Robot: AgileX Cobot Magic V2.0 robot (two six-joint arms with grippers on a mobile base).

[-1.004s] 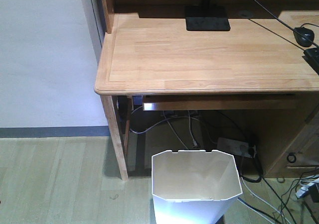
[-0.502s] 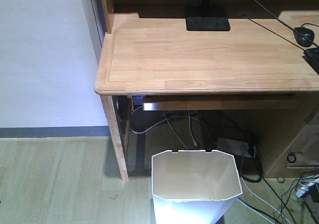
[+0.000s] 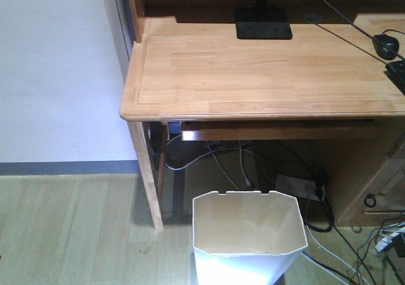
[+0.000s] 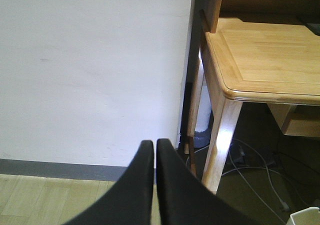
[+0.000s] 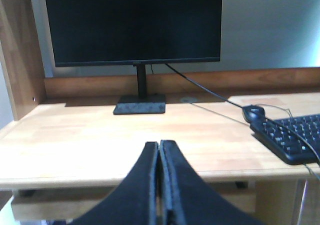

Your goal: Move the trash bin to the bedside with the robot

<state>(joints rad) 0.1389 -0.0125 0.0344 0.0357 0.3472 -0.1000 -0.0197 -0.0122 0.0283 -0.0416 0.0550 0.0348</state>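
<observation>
The white trash bin [image 3: 248, 237] stands upright on the wooden floor in front of the desk, at the bottom middle of the front view; its cream inside shows. A corner of its rim shows in the left wrist view [image 4: 307, 216]. My left gripper [image 4: 155, 144] is shut and empty, pointing at the white wall left of the desk. My right gripper [image 5: 159, 146] is shut and empty, held level with the desk top, facing the monitor. Neither gripper touches the bin. The bed is out of view. The arms do not show in the front view.
A light wooden desk [image 3: 253, 69] fills the upper front view, with a monitor stand [image 3: 263, 26], a mouse [image 3: 386, 44] and a keyboard [image 5: 292, 135]. A desk leg [image 3: 147, 177] stands left of the bin. Cables and a power strip [image 3: 297, 187] lie under the desk. White wall [image 3: 57, 69] at left.
</observation>
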